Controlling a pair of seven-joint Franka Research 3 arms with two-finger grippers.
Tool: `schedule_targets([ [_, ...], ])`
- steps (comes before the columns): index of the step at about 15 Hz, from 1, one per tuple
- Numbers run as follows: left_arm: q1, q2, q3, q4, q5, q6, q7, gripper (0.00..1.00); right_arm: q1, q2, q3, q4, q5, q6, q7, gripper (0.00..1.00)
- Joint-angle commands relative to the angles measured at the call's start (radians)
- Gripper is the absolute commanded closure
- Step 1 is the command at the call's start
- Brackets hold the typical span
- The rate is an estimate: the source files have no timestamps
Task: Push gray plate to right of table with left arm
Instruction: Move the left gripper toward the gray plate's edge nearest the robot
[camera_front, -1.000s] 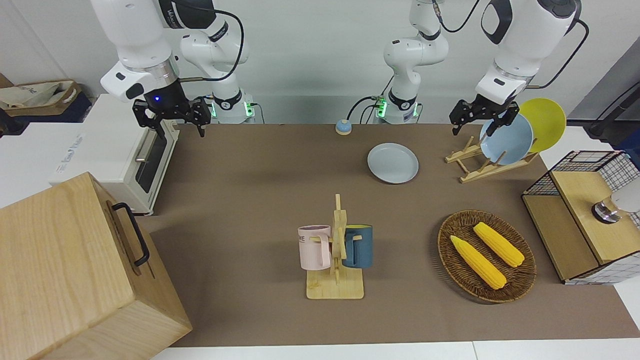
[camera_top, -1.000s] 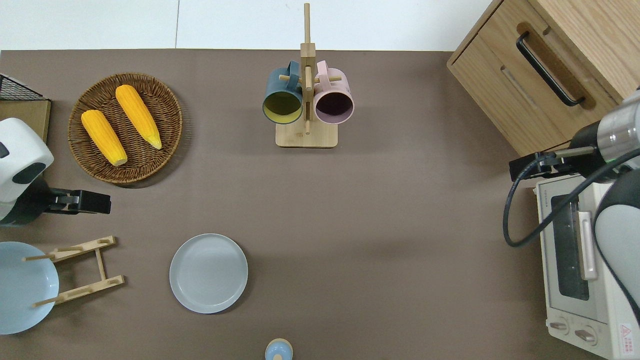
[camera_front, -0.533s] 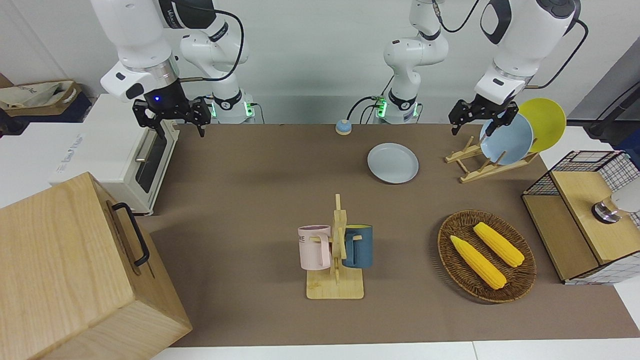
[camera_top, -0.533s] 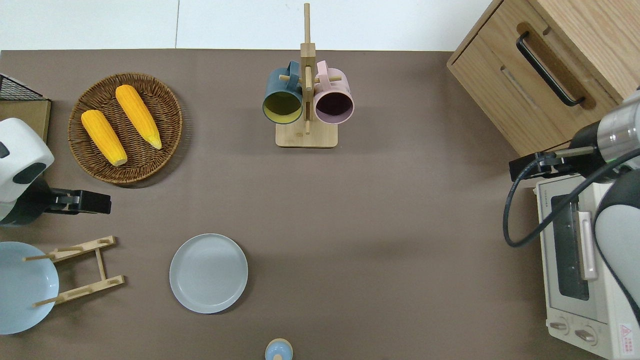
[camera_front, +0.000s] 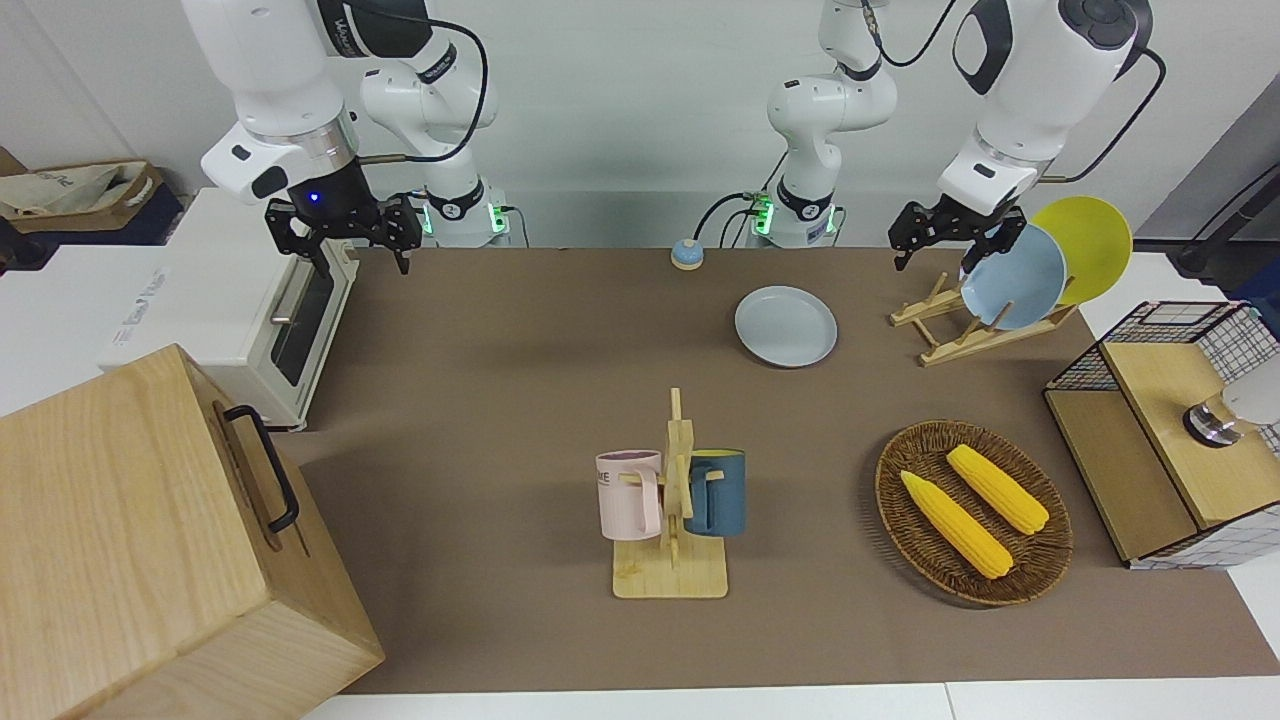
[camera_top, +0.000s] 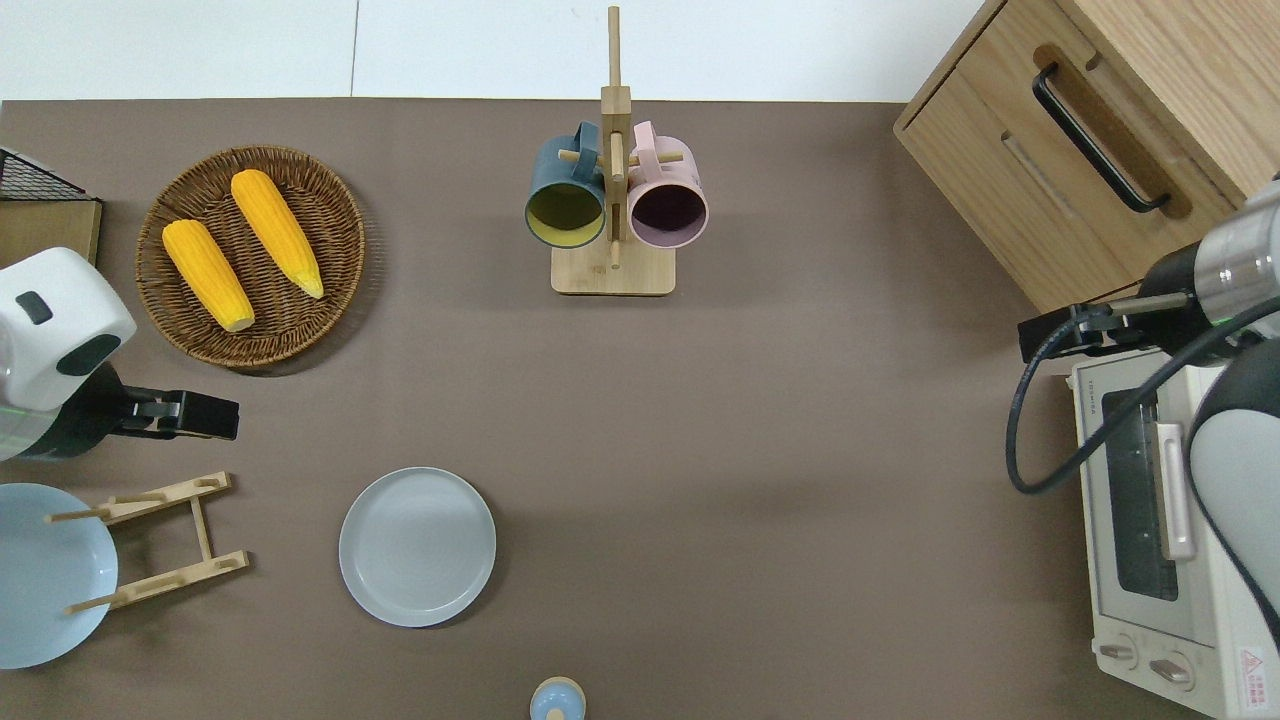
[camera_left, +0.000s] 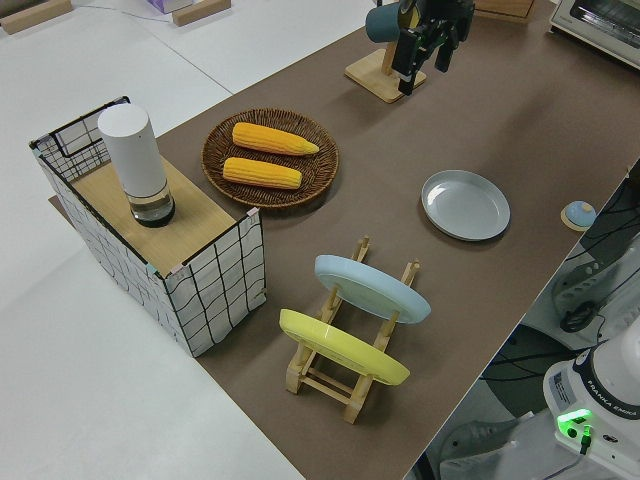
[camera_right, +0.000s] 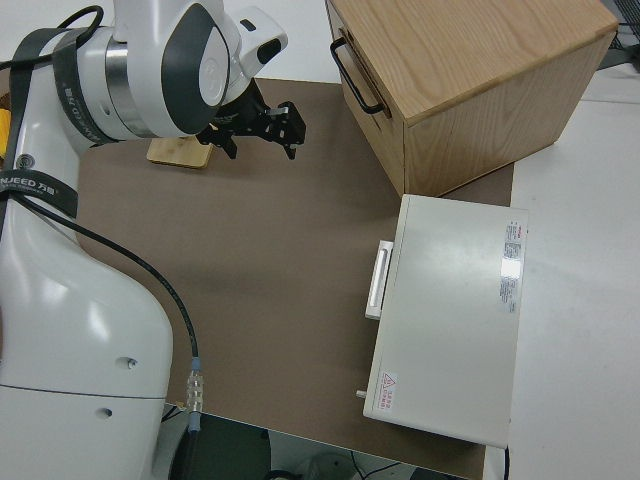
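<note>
The gray plate (camera_front: 786, 326) (camera_top: 417, 546) (camera_left: 465, 204) lies flat on the table's brown mat (camera_front: 500, 380), close to the robots' edge. My left gripper (camera_front: 933, 243) (camera_top: 207, 416) (camera_left: 424, 48) hangs open and empty in the air. In the overhead view it is over bare mat between the corn basket and the wooden plate rack, well apart from the gray plate and toward the left arm's end of it. My right gripper (camera_front: 355, 243) (camera_right: 262, 135) is parked, open and empty.
A wooden rack (camera_front: 965, 325) holds a sky-blue plate (camera_front: 1015, 280) and a yellow plate (camera_front: 1090, 240). A wicker basket (camera_top: 250, 255) has two corn cobs. A mug stand (camera_front: 672, 520), a small bell (camera_front: 686, 254), a toaster oven (camera_top: 1160, 540), a wooden drawer box (camera_front: 150, 540) and a wire crate (camera_front: 1170, 430) also stand here.
My left arm has shifted slightly, carrying its gripper a little toward the middle of the table and toward the gray plate. The plate and the right arm have not moved.
</note>
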Motion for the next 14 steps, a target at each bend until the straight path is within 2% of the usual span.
schedule_targets([
  [1, -0.005, -0.055, 0.005, -0.086, -0.004, 0.010, -0.010, 0.01, -0.001, -0.006, 0.000, 0.001, 0.007, -0.011, 0.003, 0.017],
  [10, -0.009, -0.090, 0.007, -0.224, -0.036, 0.099, -0.018, 0.01, -0.001, -0.006, 0.000, 0.001, 0.007, -0.011, 0.003, 0.017],
  [14, -0.012, -0.110, 0.005, -0.316, -0.038, 0.184, -0.021, 0.01, -0.001, -0.006, 0.000, 0.001, 0.007, -0.011, 0.003, 0.017],
])
